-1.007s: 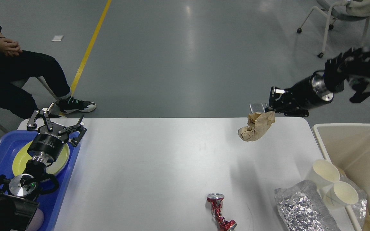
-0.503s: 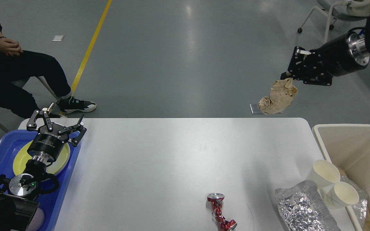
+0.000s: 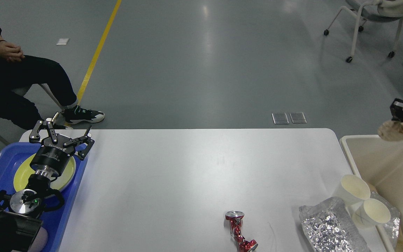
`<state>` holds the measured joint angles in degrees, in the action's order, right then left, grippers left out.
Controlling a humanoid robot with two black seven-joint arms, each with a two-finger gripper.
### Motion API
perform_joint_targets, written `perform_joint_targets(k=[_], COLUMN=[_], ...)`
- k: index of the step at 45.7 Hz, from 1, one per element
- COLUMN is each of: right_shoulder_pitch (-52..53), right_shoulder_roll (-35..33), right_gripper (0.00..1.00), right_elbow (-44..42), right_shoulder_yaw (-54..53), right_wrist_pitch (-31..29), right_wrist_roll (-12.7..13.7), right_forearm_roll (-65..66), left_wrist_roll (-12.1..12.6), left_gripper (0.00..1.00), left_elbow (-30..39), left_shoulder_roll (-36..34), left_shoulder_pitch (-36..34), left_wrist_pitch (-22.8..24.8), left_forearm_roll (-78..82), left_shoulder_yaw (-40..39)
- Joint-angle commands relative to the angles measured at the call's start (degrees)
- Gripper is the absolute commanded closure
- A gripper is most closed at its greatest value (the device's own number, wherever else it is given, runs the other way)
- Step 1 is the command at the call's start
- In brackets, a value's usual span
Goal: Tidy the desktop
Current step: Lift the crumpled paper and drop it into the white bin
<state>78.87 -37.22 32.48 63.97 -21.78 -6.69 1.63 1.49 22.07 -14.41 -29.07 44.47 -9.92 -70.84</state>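
Over the beige bin [image 3: 390, 164] at the far right edge of view, my right gripper [image 3: 402, 113] carries a crumpled brown paper wad [image 3: 396, 131], apparently clamped on it; the claw shows dark and cut off by the frame, so I cannot tell how its fingers stand. My left gripper [image 3: 59, 134] hangs over the yellow plate [image 3: 66, 175] in the blue tray [image 3: 4, 164], fingers spread wide and holding nothing.

I judge the tidying partly done. The plate sits in the tray, two white paper cups [image 3: 362, 203] lie at the bin's near corner, and the wad is about to be dropped in. Left on the desktop [image 3: 187, 168] are a crushed red can [image 3: 238, 231] near the front edge and a crinkled silver foil bag [image 3: 329, 225] just beside the bin.

That desktop fills the middle of the head view between tray and bin: white, smooth, faintly glossy, with rounded far corners and most of its surface bare.
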Motion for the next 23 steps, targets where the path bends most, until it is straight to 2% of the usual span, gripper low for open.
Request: perform_joint_targets(k=[1,2,3,4,6,8,12,23], right_shoulder_pitch=[-6.7,-7.75,-8.72,-9.77,-12.15,-14.35,-18.65,-20.77], right_shoulder_roll=[-1.28,-1.37,-1.45,-1.37,-1.45,-1.37,-1.28,-1.1], right_gripper=[1.0,1.0,0.93,0.79,0.44,0.01,0.0,0.0], right_elbow=[-1.63,-1.72,-1.72,-1.81,-2.42,-3.47,-4.01,-4.01], right_shoulder_yaw=[-1.04,-1.56,-2.09,-2.79,-4.2,-6.13,-9.74,-11.5], right_wrist_pitch=[3.14,3.85,4.81,6.04,9.37,13.41,17.65,17.83], right_wrist_roll=[0.01,0.01,0.01,0.01,0.01,0.01,0.01,0.01], right_forearm_roll=[-0.05,-0.05,-0.05,-0.05,-0.05,-0.05,-0.05,-0.05], left_wrist_roll=[0.0,0.0,0.0,0.0,0.0,0.0,0.0,0.0], left_gripper=[0.03,0.04,0.04,0.04,0.03,0.03,0.03,0.03], left_elbow=[-0.01,-0.01,-0.01,-0.01,-0.01,-0.01,-0.01,-0.01], left_shoulder_roll=[0.0,0.0,0.0,0.0,0.0,0.0,0.0,0.0], left_shoulder_pitch=[0.07,-0.02,0.07,-0.02,-0.02,-0.02,-0.02,-0.02], left_wrist_pitch=[0.0,0.0,0.0,0.0,0.0,0.0,0.0,0.0], left_forearm_roll=[-0.01,-0.01,-0.01,-0.01,-0.01,-0.01,-0.01,-0.1], left_shoulder_yaw=[0.0,0.0,0.0,0.0,0.0,0.0,0.0,0.0])
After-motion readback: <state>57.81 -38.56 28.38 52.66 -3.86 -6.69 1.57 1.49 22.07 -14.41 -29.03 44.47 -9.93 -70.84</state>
